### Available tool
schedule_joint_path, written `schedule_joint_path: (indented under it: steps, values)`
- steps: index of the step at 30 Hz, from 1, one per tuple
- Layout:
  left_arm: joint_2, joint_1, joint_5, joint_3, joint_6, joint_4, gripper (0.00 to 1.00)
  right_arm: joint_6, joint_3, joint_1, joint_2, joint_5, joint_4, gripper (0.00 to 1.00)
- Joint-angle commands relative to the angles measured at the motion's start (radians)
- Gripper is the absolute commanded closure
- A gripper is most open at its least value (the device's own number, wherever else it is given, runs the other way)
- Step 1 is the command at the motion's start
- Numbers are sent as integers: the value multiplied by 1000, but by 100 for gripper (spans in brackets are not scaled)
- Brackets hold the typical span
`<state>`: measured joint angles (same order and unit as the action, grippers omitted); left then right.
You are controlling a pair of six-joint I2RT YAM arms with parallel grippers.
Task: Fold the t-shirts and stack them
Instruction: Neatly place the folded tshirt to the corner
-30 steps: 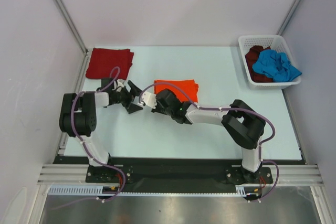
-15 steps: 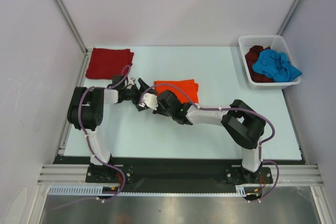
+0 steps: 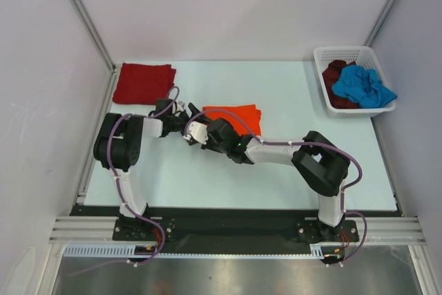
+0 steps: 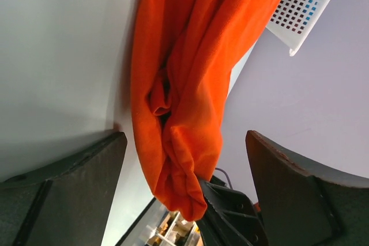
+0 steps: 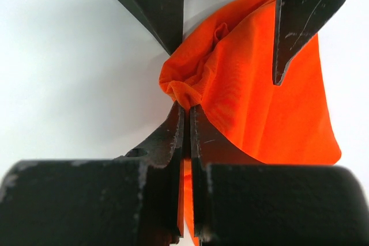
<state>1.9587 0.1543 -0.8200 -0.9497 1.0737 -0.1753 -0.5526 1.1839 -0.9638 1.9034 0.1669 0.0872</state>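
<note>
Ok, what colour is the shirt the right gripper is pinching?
Bright orange shirt, clearest in the right wrist view.

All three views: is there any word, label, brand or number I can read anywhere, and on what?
None can be read.
The orange t-shirt, the dark red t-shirt and the blue t-shirt are plain cloth with no print showing.
The white basket shows no label.

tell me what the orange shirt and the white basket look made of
The orange t-shirt looks like soft matte cloth, likely a cotton knit: it bunches and wrinkles where pinched. The basket looks like rigid white plastic, probably moulded: an even grid of square holes.
</note>
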Motion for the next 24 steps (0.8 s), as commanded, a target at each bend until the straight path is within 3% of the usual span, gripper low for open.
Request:
schedule_joint_path:
  steps: [1, 7, 24]
  values:
    - [25, 22, 105, 0, -37, 7, 8, 13, 29, 7, -58, -4, 32, 100]
    - [42, 31, 171, 71, 34, -130, 14, 16, 33, 8, -56, -10, 32, 100]
    - [149, 53, 211, 0, -6, -136, 27, 11, 42, 10, -63, -18, 5, 100]
